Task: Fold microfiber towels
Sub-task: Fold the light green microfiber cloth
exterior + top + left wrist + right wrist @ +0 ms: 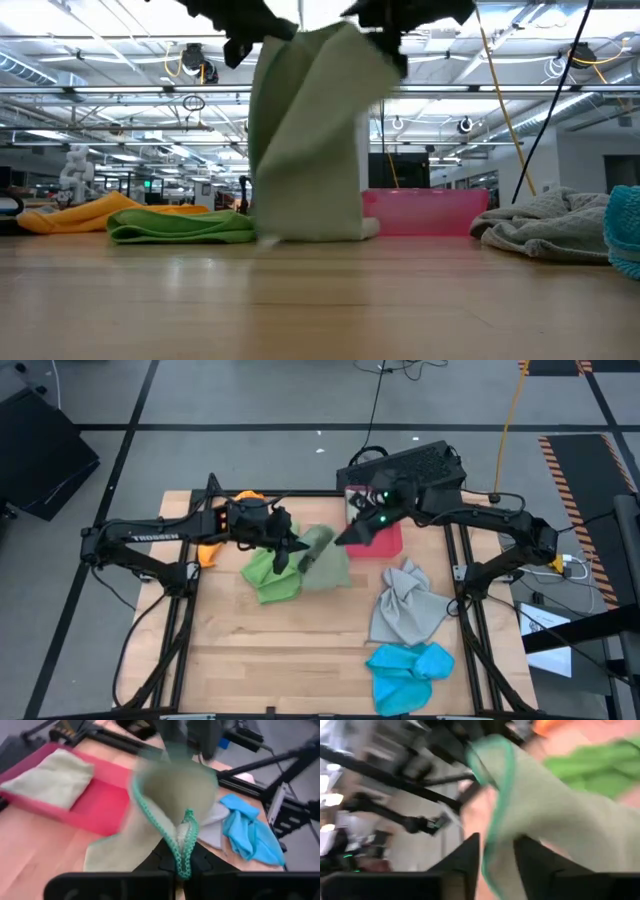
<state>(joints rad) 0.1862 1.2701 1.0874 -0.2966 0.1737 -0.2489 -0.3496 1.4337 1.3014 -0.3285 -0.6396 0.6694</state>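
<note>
Left tool (184, 870) pinches the pale sage towel (310, 140) shut by its hem. Right tool (496, 851) stands part-open around the edge; better keep the corners level while lowering.

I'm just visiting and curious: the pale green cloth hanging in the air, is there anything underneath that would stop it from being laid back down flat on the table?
Partly. The sage towel hangs from the left gripper, its lower end already on the table. The bright green towel lies right beside it and the pink tray just behind; the bare wood nearer the front looks free.
</note>
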